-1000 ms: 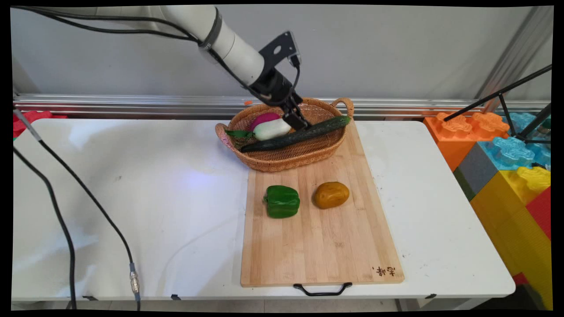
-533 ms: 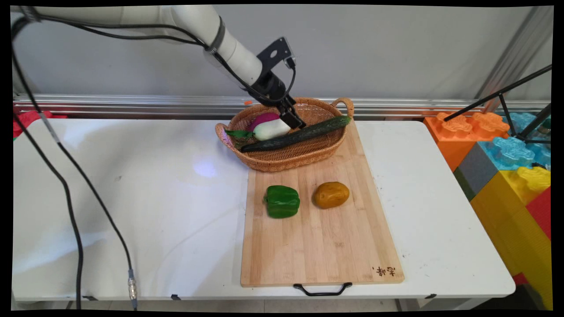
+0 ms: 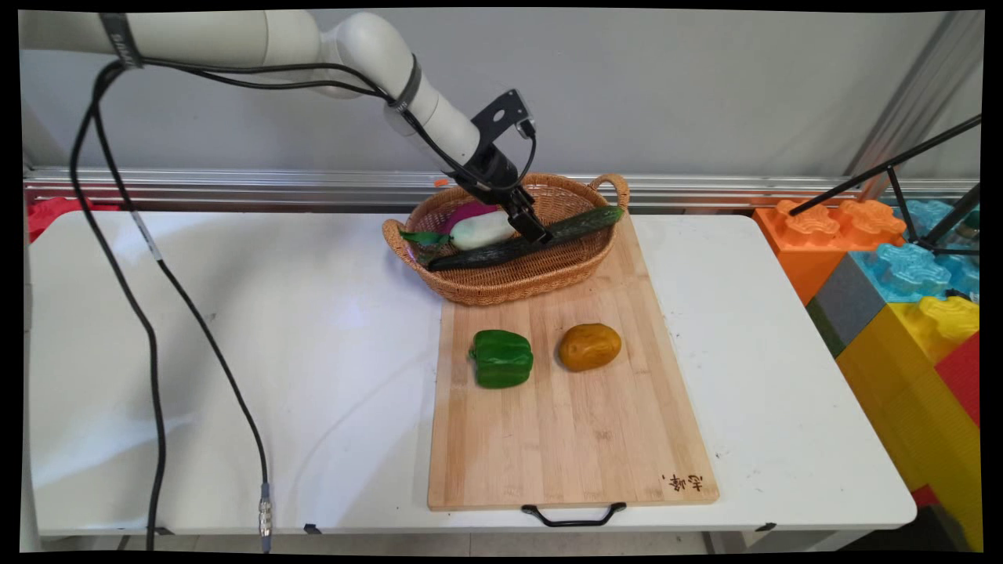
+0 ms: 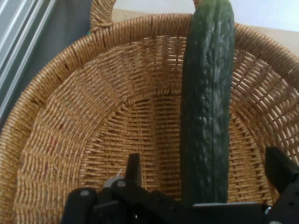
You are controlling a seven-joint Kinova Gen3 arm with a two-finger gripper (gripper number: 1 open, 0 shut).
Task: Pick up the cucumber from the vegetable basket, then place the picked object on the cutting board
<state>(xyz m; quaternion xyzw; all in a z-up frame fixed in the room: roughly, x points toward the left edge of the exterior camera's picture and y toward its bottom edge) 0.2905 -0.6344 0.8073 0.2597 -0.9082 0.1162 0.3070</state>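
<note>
we're seeing the gripper (image 4: 205, 175) spread wide around the cucumber (image 4: 208, 93) lying in the basket (image 4: 70, 140), radish (image 3: 482, 229) half hidden.

End effector (image 3: 534, 229) apparently touching cucumber (image 3: 526, 240) in basket (image 3: 501, 283).

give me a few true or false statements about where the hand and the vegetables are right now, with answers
1. The hand is open, a finger on each side of the cucumber. True.
2. The cucumber lies flat on the cutting board. False: it lies across the basket, one end over the rim.
3. The green pepper and the potato sit side by side on the cutting board. True.
4. The potato is inside the basket. False: it is on the board.
5. A white and purple vegetable lies in the basket beside the cucumber. True.
</note>
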